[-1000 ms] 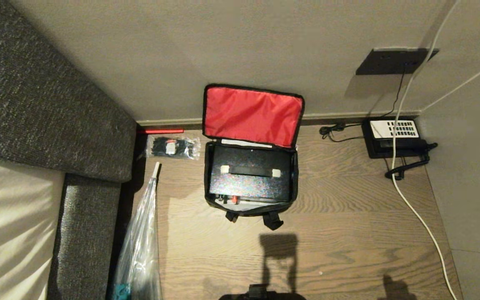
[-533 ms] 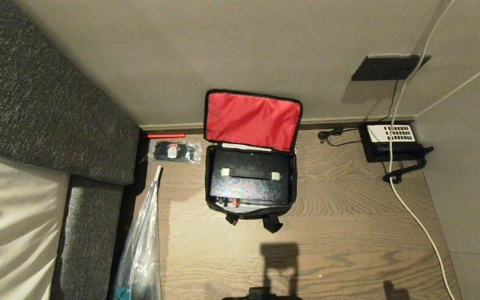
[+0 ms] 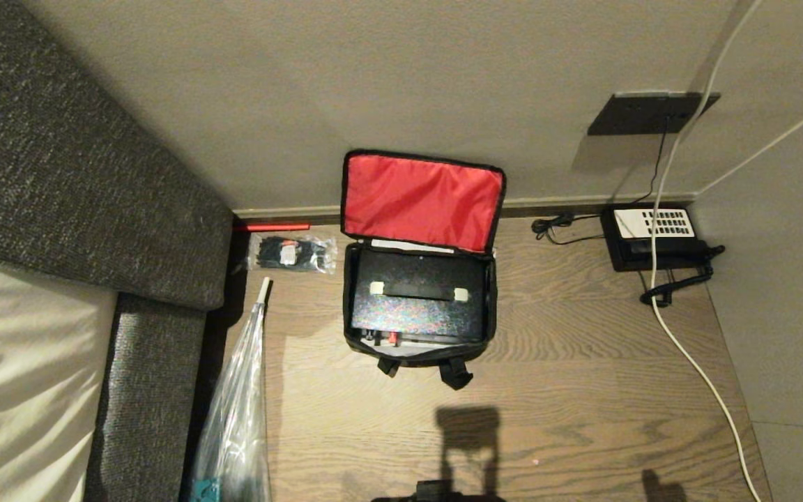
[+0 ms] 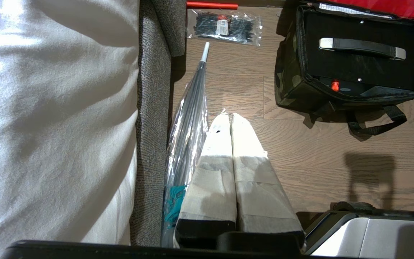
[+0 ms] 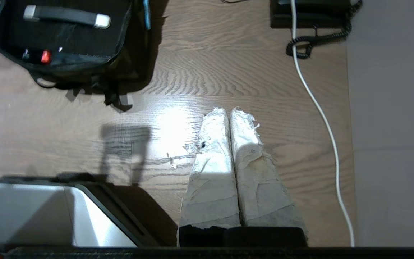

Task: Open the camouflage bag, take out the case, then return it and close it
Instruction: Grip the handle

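Note:
The camouflage bag stands open on the wooden floor against the wall, its red-lined flap leaning back. The black case lies inside it, strap handle up, a small red dot at its near edge. Neither gripper shows in the head view. In the left wrist view my left gripper hangs shut and empty over bare floor, well short of the bag and the case. My right gripper is likewise shut on nothing, with the bag and case far off to one side.
A packet of black cable ties and a red stick lie left of the bag. A plastic-wrapped umbrella rests along the grey sofa. A black telephone and a white cable occupy the right corner.
The whole head view slid slightly a second ago, so the camera moved. Bag, case and both grippers have kept still.

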Robot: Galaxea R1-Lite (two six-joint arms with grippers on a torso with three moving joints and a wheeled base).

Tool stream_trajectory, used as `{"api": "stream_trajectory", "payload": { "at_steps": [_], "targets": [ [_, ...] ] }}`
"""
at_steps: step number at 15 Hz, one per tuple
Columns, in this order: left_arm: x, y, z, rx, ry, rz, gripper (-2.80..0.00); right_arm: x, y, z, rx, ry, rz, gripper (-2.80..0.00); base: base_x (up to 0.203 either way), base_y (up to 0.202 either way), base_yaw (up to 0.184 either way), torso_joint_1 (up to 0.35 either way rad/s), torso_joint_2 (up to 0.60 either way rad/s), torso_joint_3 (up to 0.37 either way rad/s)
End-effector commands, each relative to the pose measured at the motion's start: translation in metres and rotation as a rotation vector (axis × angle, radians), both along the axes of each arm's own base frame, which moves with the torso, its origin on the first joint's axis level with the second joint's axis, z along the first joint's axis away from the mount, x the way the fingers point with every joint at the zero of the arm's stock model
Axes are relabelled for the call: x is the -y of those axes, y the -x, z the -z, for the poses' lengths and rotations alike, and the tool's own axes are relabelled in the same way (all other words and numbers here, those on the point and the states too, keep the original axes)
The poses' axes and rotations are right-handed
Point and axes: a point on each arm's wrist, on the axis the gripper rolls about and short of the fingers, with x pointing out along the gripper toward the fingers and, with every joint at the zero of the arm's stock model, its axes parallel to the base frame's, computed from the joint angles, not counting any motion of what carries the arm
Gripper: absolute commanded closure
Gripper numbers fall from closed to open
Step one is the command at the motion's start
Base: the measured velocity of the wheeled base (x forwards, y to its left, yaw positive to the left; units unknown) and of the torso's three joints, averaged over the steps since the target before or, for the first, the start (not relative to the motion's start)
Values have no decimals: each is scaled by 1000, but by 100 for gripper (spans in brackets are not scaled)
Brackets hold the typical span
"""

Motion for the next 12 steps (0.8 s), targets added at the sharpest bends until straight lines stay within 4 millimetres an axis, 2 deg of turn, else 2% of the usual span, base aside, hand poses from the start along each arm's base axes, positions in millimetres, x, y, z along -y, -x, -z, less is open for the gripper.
{"api": "stream_trajectory", "payload": {
  "at_steps": [1, 3, 5, 6, 7, 8, 10, 11, 12],
  "targets": [
    [0, 0, 1, -2, 0, -1, 0, 0, -1, -2, 28, -63, 16, 0, 0, 0, 0, 0, 0, 0],
    [0, 0, 1, -2, 0, -1, 0, 0, -1, -2, 38, -66, 18, 0, 0, 0, 0, 0, 0, 0],
    [0, 0, 1, -3, 0, -1, 0, 0, 3, -12, 66, -68, 0, 0, 0, 0, 0, 0, 0, 0],
    [0, 0, 1, -1, 0, -1, 0, -1, 9, -25, 75, -62, -32, 0, 0, 0, 0, 0, 0, 0],
    [0, 0, 1, -2, -3, -1, 0, -1, 23, -47, 98, -47, -60, 0, 0, 0, 0, 0, 0, 0],
    [0, 0, 1, 0, -3, -1, 0, -1, 40, -68, 113, -32, -80, 0, 0, 0, 0, 0, 0, 0],
    [0, 0, 1, -2, -3, -1, 0, -1, 74, -92, 54, -11, -111, 0, 0, 0, 0, 0, 0, 0],
    [0, 0, 1, -2, 0, -1, 0, -2, 78, -104, 9, -15, -118, 0, 0, 0, 0, 0, 0, 0],
    [0, 0, 1, 0, -4, -1, 0, -2, 72, -118, -42, -29, -121, 0, 0, 0, 0, 0, 0, 0]
  ]
}}
